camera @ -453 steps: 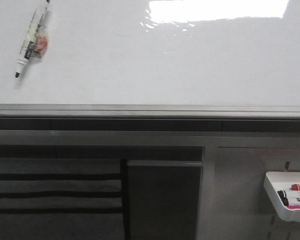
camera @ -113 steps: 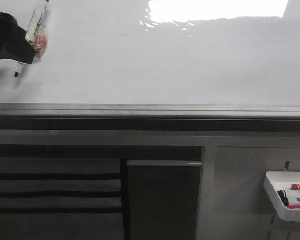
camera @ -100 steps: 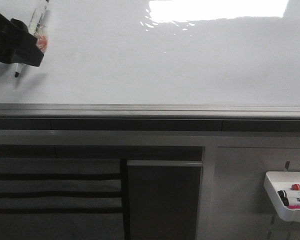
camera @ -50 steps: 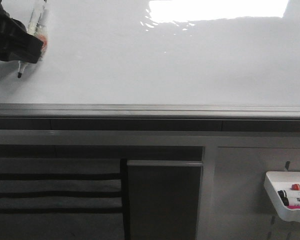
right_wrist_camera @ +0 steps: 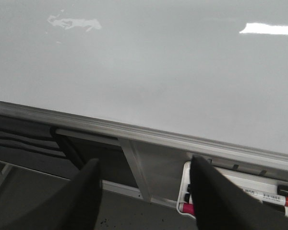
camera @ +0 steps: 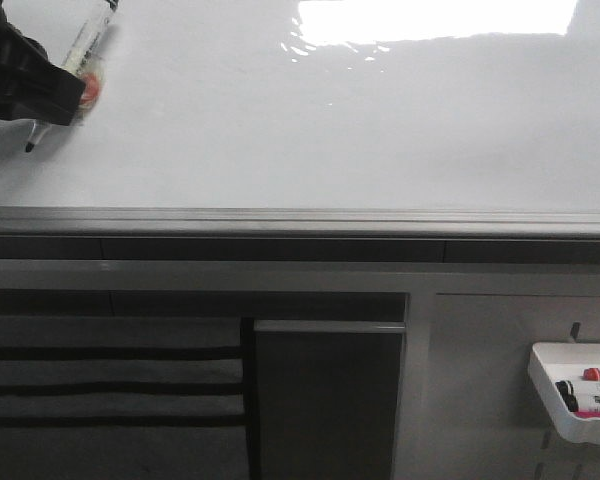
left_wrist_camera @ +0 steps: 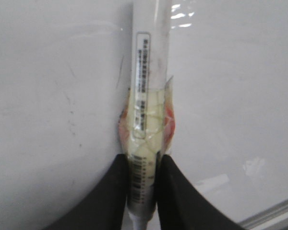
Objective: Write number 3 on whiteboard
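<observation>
The whiteboard is a large glossy white board with a grey rim, and no number 3 shows on it. A white marker with a taped pink-yellow band lies slanted at the board's far left, its black tip toward the near rim. My left gripper is shut on the marker's lower barrel. In the left wrist view the marker sits clamped between both black fingers. My right gripper is open and empty, below the board's rim; it does not show in the front view.
A small white tray of red and pink markers hangs below the board at the right, also in the right wrist view. A dark cabinet panel and striped grey slats sit under the rim.
My left gripper came in from the left and closed on the marker. In the last half second the marker's top end has swung to the right.
</observation>
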Motion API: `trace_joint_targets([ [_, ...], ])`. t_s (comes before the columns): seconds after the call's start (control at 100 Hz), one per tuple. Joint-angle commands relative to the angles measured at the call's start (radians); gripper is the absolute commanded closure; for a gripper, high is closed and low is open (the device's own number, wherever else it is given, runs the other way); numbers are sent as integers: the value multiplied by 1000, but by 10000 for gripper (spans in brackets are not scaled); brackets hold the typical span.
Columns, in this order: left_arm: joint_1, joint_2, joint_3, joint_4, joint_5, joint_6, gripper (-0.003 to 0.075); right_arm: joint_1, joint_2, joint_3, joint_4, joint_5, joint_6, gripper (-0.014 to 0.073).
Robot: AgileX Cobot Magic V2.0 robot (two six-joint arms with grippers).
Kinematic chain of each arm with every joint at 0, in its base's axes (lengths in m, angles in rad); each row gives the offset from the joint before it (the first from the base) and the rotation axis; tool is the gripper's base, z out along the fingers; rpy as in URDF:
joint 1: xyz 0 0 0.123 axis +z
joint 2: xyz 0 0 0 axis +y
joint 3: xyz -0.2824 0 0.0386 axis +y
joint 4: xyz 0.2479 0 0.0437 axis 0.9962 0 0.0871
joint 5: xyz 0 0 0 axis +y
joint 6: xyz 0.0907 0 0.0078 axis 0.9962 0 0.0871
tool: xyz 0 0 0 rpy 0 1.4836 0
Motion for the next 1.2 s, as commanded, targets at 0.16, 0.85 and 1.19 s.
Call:
trace_joint_targets([
  [0.16,-9,-119,-143,7,314,52,623,4,47,-140,21,126,-16,229],
  [0.85,-46,-196,-228,-719,1069,1052,623,36,450,-451,804,599,-1166,229],
  [1.19,-154,-196,-228,-715,1035,1076,623,300,587,-617,696,561,-1198,228],
])
